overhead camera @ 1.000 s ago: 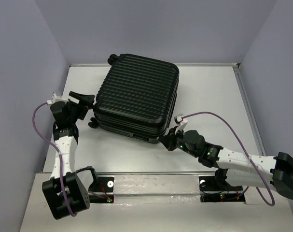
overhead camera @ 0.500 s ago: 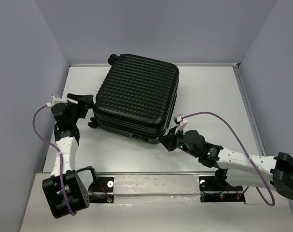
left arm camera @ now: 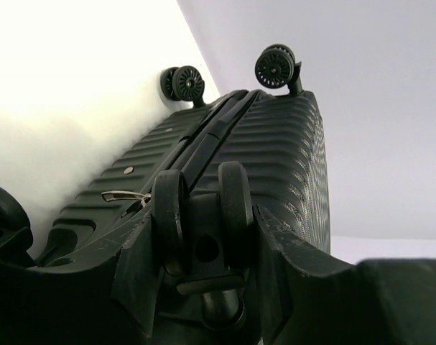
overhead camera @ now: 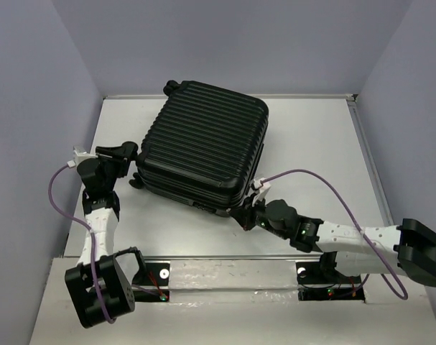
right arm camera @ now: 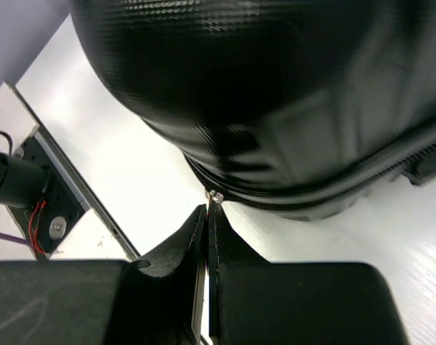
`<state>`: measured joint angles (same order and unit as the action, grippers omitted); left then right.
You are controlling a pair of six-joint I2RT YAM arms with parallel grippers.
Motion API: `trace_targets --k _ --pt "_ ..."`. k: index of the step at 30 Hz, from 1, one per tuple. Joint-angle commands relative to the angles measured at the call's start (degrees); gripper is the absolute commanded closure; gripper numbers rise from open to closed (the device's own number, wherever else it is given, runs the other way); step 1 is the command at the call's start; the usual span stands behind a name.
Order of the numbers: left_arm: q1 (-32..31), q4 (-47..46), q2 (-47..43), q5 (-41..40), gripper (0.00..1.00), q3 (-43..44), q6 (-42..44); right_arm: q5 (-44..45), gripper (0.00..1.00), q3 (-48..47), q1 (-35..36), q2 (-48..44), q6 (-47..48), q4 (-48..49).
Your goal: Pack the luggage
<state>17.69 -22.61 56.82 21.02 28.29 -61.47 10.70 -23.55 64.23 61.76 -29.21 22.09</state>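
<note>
The luggage, a black ribbed hard-shell suitcase, lies closed and flat in the middle of the white table. My left gripper is at its near left corner, shut on a black double wheel, with a finger pressed on each side of it. My right gripper is at the suitcase's near edge, shut on the small metal zipper pull, which sticks out of the seam just past the fingertips. The ribbed shell fills the left wrist view, and the glossy shell fills the top of the right wrist view.
Two more wheels stick out at the suitcase's far end. Grey walls close in the table on the left, back and right. A metal rail runs along the near edge. Purple cables loop off both arms.
My right gripper has moved left along the suitcase's near edge with the zipper pull. The suitcase has turned slightly. My left gripper has closed on the wheel.
</note>
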Motion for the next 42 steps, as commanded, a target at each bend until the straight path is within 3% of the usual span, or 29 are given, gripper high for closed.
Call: trace_targets --k 1,8,14,18,24,26,27,31,33,36,38,39,40,42 --pt "-0.73 -6.04 -5.31 3.06 0.94 -3.06 6.89 4.65 0.93 -5.18 8.08 6.61 3.27 5.33" --pt "-2.93 -5.69 -10.14 5.17 0.94 -9.48 9.0 18.38 0.93 -15.45 13.64 20.67 7.06 7.8" --pt "-7.32 -5.34 -14.8 6.14 0.94 -13.96 9.09 18.57 0.93 -24.51 14.96 31.48 10.48 10.69" --pt "-10.48 0.78 -20.32 5.62 0.94 -14.32 11.1 15.32 0.93 -33.38 14.96 38.95 14.0 12.19" --pt "-11.1 15.83 -27.98 5.26 0.94 -9.67 21.03 5.77 0.93 -42.71 14.96 43.45 20.15 13.34" --pt "-12.94 16.19 -29.56 5.26 0.94 -9.84 20.34 1.72 0.93 -43.07 13.65 42.66 19.46 13.33" --pt "-15.04 16.98 -30.53 5.09 0.94 -9.84 19.82 -6.83 0.93 -44.55 11.82 41.61 15.8 11.33" --pt "-17.42 17.95 -32.12 3.69 0.94 -10.1 19.38 -23.75 0.93 -50.52 11.18 42.2 12.61 4.66" --pt "-17.43 17.86 -32.82 3.33 0.94 -10.54 18.76 -26.77 0.93 -57.12 11.18 44.14 11.9 0.61" --pt "-17.43 17.86 -33.35 3.16 0.94 -10.89 18.76 -30.91 0.93 -57.67 11.18 44.77 9.18 -0.47" --pt "-17.34 17.86 -33.44 2.63 0.94 -10.63 18.84 -29.17 0.8 -55.56 11.18 43.11 7.07 -1.69" --pt "-17.43 17.86 -33.26 2.28 0.94 -10.28 18.93 -27.68 0.67 -54.16 11.18 40.23 6.8 -2.91" --pt "-17.43 17.86 -33.09 2.01 0.94 -9.93 19.19 -25.83 0.44 -50.58 11.18 38.37 6.8 -5.36" --pt "-17.43 17.43 -32.48 1.22 0.94 -9.49 19.46 -21.52 0.29 -45.64 11.18 31.11 6.36 -6.53"
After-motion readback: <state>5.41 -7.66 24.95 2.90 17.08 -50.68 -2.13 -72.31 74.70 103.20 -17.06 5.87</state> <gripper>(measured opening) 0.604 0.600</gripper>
